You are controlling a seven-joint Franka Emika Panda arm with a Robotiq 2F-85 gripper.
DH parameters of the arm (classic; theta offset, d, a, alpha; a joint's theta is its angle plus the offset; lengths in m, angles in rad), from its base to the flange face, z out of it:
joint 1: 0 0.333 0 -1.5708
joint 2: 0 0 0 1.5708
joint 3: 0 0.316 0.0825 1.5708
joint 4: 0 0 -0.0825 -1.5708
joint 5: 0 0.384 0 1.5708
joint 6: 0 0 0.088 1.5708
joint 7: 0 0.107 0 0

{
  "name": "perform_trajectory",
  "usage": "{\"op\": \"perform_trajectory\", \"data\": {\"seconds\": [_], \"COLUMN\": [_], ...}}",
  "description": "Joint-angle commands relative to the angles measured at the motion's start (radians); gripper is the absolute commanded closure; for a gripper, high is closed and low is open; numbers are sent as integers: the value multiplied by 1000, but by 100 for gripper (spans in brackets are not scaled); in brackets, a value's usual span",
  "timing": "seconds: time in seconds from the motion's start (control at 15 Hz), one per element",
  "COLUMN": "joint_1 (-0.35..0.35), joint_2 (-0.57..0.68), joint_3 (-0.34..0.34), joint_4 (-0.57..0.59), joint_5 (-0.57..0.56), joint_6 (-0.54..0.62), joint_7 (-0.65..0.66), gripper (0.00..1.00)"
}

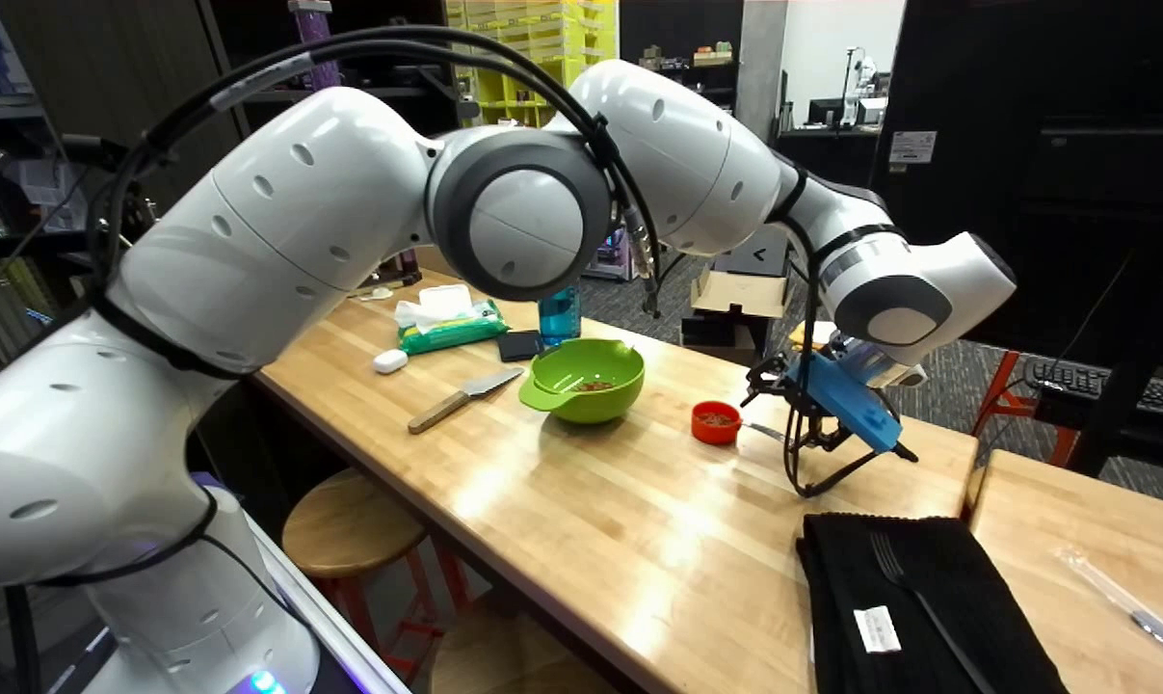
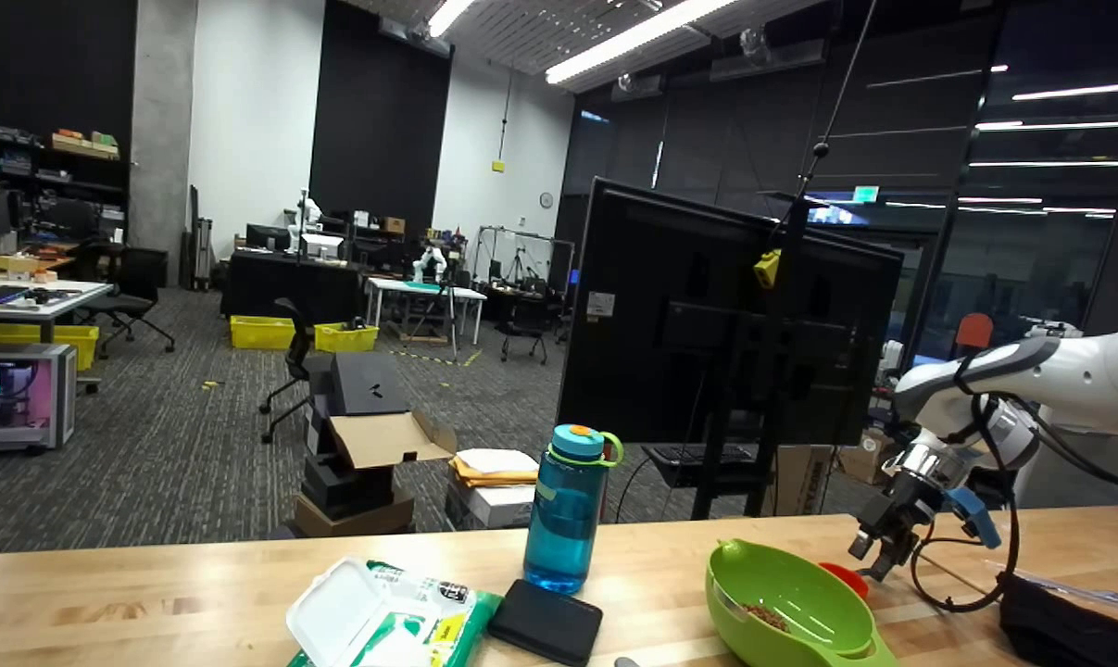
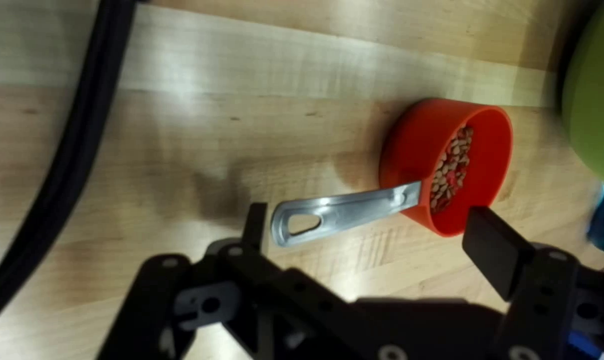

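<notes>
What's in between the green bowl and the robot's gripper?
A red measuring cup! Both exterior views show it between the green bowl and the open gripper.

Glossy white arm [image 1: 302, 207], grey-ringed joints [image 1: 526, 224], black cables [image 3: 76, 145], blue wrist casing [image 1: 846, 400], black pincer [image 3: 372, 227] with screws [image 3: 235, 251]

We see a robotics lab: in an exterior view, distant white robot arms [image 2: 429, 265] stand at ten o'clock, yellow bins [image 2: 262, 332] and a lit computer [image 2: 21, 396] at nine, ceiling lights [image 2: 642, 38] at twelve.
</notes>
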Motion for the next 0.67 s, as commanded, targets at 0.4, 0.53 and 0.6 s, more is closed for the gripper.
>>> {"op": "perform_trajectory", "data": {"seconds": [0.4,0.53,0.6], "joint_1": [-39,-43,-44], "joint_2": [35,41,45], "joint_3": [38,42,45], "joint_4": [44,47,49], "joint_5": [37,38,39], "joint_6": [-57,-59,-60], "joint_7": [-29,-32,-33], "gripper": [0,0,0]}}
